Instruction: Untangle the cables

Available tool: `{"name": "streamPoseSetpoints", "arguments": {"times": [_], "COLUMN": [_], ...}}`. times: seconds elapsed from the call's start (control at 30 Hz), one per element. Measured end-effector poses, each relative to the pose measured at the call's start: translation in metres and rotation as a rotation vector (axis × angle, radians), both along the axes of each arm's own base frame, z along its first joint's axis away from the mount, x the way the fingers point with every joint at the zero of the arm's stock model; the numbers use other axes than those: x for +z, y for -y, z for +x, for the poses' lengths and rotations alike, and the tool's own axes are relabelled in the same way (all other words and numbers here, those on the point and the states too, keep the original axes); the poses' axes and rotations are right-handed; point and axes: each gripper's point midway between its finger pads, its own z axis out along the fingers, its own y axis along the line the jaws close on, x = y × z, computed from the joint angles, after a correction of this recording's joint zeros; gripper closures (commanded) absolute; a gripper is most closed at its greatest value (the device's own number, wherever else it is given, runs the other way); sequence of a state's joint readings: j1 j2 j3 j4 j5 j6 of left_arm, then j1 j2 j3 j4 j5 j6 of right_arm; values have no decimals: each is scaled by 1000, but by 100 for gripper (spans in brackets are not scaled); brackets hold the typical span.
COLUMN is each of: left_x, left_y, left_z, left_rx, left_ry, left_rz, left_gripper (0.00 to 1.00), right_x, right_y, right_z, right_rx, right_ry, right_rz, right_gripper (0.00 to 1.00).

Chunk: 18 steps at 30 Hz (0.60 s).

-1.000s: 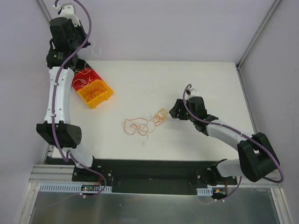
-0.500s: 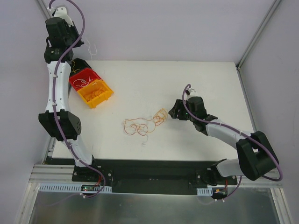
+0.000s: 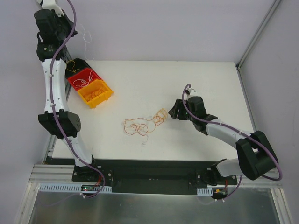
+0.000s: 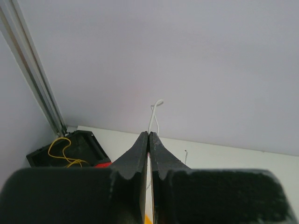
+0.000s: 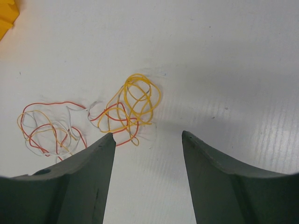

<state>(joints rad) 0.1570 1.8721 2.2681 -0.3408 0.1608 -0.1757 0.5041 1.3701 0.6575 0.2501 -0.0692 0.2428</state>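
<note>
From here the table (image 5: pixel 243 70) reads as matt white board with a faint ribbed grain. The cables (image 5: pixel 135 100) look smooth, plastic-coated and slightly shiny. My right gripper (image 5: pixel 147 134) is matt grey plastic, a little rough. The yellow bin (image 3: pixel 106 94) and red bin (image 3: pixel 74 84) are glossy plastic; the rail (image 4: pixel 32 70) is brushed metal.

walls: lilac walls (image 3: pixel 163 28), plain, seen on three sides
frame: aluminium posts (image 3: pixel 259 32) set in corners
table: white table (image 3: pixel 210 79), evenly lit
near edge: black rail (image 3: pixel 154 173), metal sheet (image 3: pixel 154 207)
</note>
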Motion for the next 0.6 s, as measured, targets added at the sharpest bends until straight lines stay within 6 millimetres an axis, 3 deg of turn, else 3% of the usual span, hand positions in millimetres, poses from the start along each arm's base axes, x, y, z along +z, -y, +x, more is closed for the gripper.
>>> {"name": "streamPoseSetpoints", "arguments": {"times": [0.1, 0.27, 0.47, 0.6], "left_x": [15, 12, -13, -46], "left_y": [-9, -26, -51, -65], "left_z": [-2, -1, 5, 13], "left_rx": [18, 51, 93, 120], "left_ry": [43, 38, -9, -71], "left_rz": [2, -12, -26, -38], "left_gripper": [100, 100, 100, 100], "right_x": [0, -2, -4, -4], "right_y": [0, 0, 0, 0], "right_z": [0, 0, 0, 1], "right_rx": [0, 0, 0, 0], "right_ry": [0, -6, -11, -10], "right_rz": [0, -3, -6, -5], "right_gripper": [38, 38, 38, 38]}}
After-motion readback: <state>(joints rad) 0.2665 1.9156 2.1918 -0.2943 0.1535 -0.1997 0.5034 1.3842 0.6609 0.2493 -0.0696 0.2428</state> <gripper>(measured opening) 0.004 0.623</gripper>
